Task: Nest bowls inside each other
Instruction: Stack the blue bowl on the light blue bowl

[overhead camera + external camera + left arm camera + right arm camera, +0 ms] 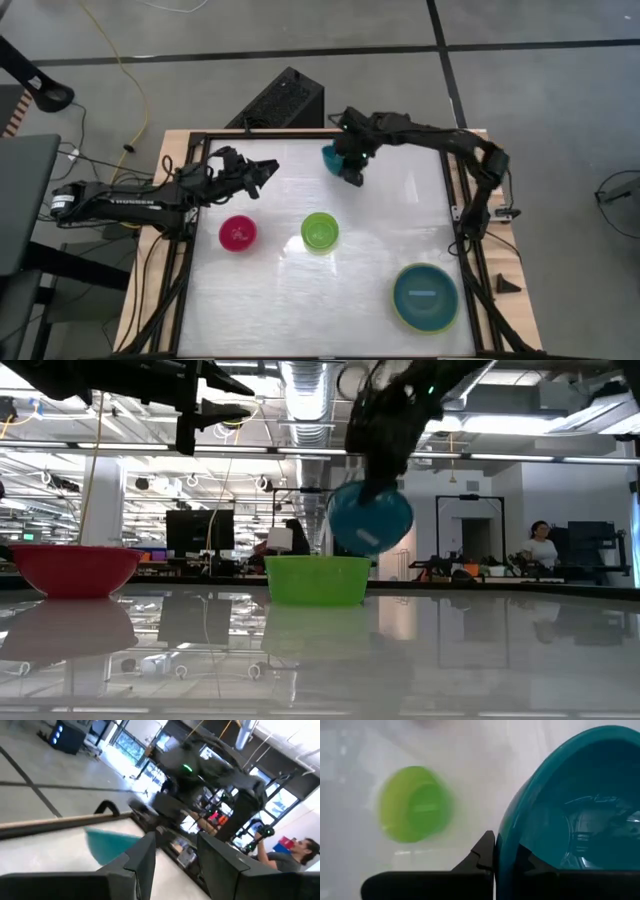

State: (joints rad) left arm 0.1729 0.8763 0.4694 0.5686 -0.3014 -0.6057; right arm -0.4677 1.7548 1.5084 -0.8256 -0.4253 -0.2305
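Note:
My right gripper point(350, 168) is shut on a teal bowl point(331, 158) near the table's far edge; in the low view the teal bowl point(370, 518) hangs tilted, clear of the table. A small lime green bowl point(320, 231) and a magenta bowl point(238, 233) stand mouth up mid-table. At the near right a large lime green bowl point(399, 307) holds a blue bowl point(425, 292) nested in it. My left gripper point(262, 172) hovers open at the far left, its fingers level and nothing between them. My right gripper pinches the teal bowl's wall at the rim point(501, 851), one finger outside point(482, 856) and one inside point(532, 865). The fingers slant down from the far right. The bowl is lifted clear and tilted, hanging below the fingers with its mouth toward the wrist camera.
The table's dark frame rail point(455, 190) runs along the right side by my right arm. A black box point(282, 100) sits on the floor beyond the far edge. Bare white table surface point(300, 300) lies toward the near edge. A person point(543, 546) sits far off in the room.

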